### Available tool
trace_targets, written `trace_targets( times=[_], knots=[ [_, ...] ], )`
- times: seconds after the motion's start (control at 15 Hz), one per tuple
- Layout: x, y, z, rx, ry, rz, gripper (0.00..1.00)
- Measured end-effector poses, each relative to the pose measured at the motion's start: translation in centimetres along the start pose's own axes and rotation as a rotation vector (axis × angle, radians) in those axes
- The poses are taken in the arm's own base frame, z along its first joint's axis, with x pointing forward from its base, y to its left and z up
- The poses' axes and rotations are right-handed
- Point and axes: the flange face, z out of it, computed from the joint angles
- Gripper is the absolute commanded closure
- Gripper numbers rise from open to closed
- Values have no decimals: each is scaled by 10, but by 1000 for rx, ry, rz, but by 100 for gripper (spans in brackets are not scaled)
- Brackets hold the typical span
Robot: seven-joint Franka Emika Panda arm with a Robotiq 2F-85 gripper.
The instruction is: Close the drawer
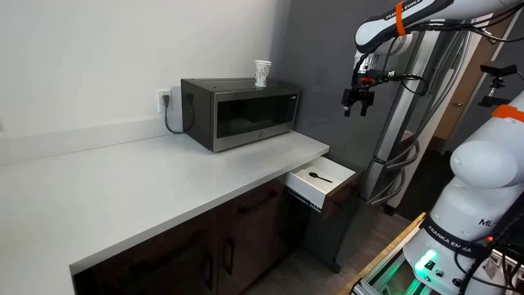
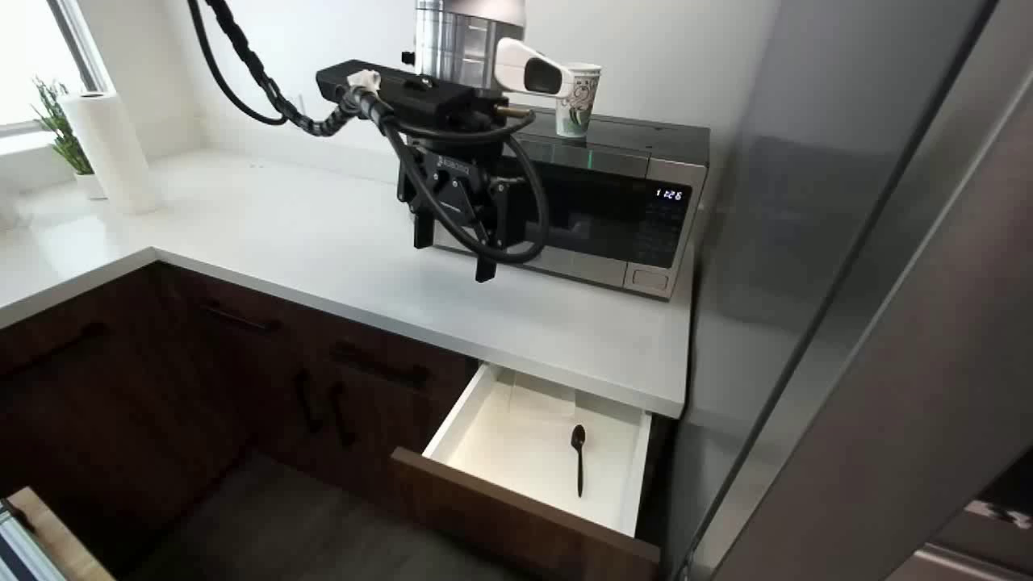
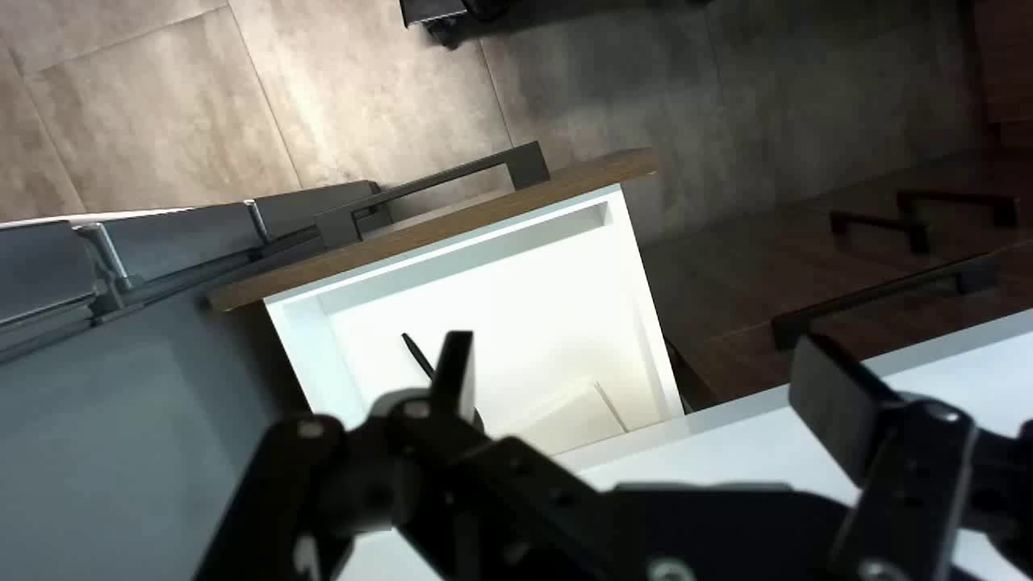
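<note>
The drawer is pulled out from under the counter, with its dark brown front panel (image 1: 339, 196) and white inner sides showing; it also shows in an exterior view (image 2: 524, 510) and the wrist view (image 3: 452, 224). A black spoon (image 2: 579, 460) lies inside it. The drawer's black bar handle (image 3: 452, 173) is on the front, seen from above in the wrist view. My gripper (image 1: 355, 112) is open and empty, high above the drawer and apart from it; it also shows in an exterior view (image 2: 453, 257). In the wrist view its spread fingers (image 3: 637, 363) partly cover the spoon.
The white countertop (image 1: 163, 184) overhangs the drawer's back. A microwave (image 1: 254, 116) stands on it with paper cups (image 1: 262, 73) on top. A tall grey panel and refrigerator (image 2: 807, 387) stand close beside the drawer. Brown cabinets with black handles (image 2: 303, 399) are on its other side.
</note>
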Motion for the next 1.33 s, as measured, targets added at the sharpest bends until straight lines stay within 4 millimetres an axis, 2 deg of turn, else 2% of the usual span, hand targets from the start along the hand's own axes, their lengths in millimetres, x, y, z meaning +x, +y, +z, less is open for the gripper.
trace_targets(
  times=[0.6, 0.73, 0.93, 1.33],
  knots=[
    [0, 0, 0, 0, -1, 0, 0],
    [0, 1, 6, -10, -12, -6, 0],
    [-3, 11, 36, -44, -35, -32, 0],
    [-14, 53, 119, -46, -32, -111, 0]
  ],
)
